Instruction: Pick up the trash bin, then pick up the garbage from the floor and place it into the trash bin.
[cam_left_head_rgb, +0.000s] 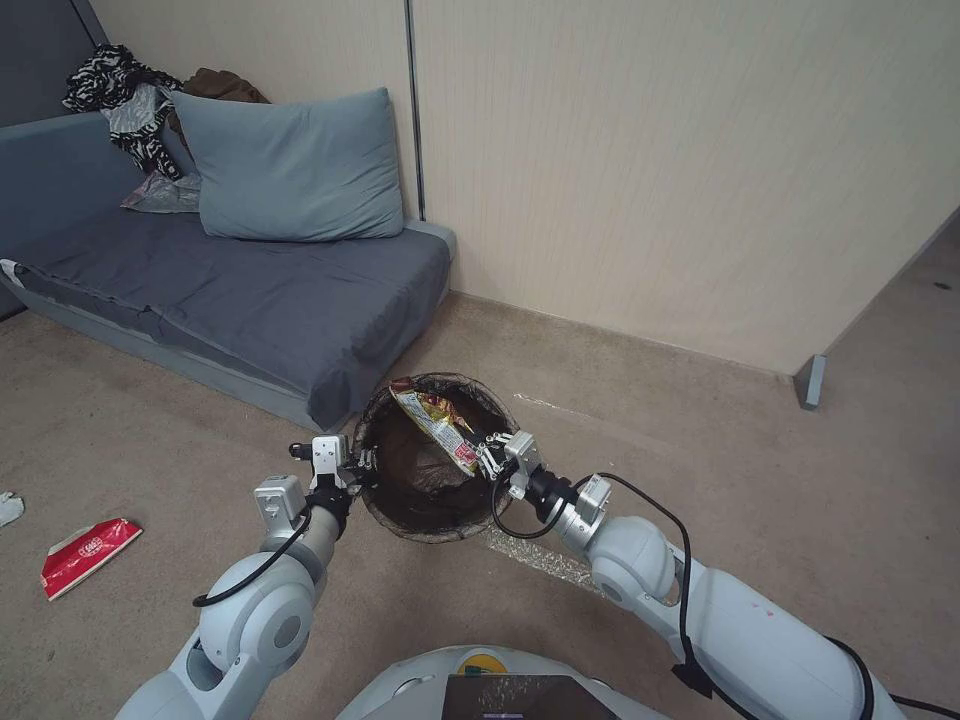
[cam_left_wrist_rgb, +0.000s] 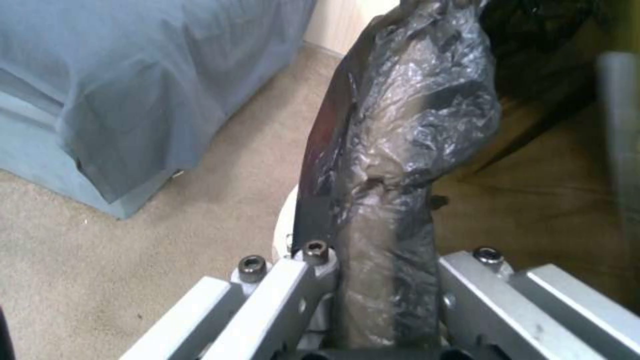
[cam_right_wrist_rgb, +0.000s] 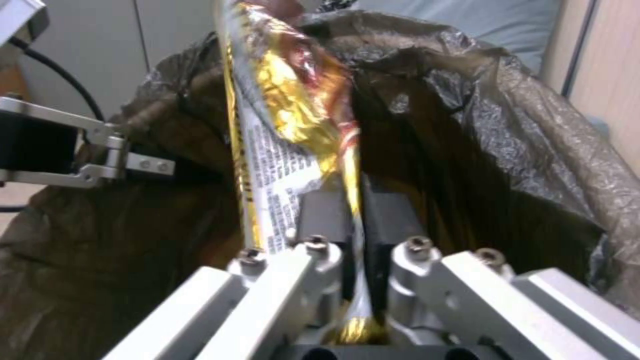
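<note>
At the centre of the head view, the left gripper clamps the rim of the round trash bin, lined with crinkly dark plastic. The right gripper pinches a glossy yellow snack wrapper over the bin's mouth. A red-and-white wrapper lies on beige carpet at lower left, a grey sofa at upper left.
</note>
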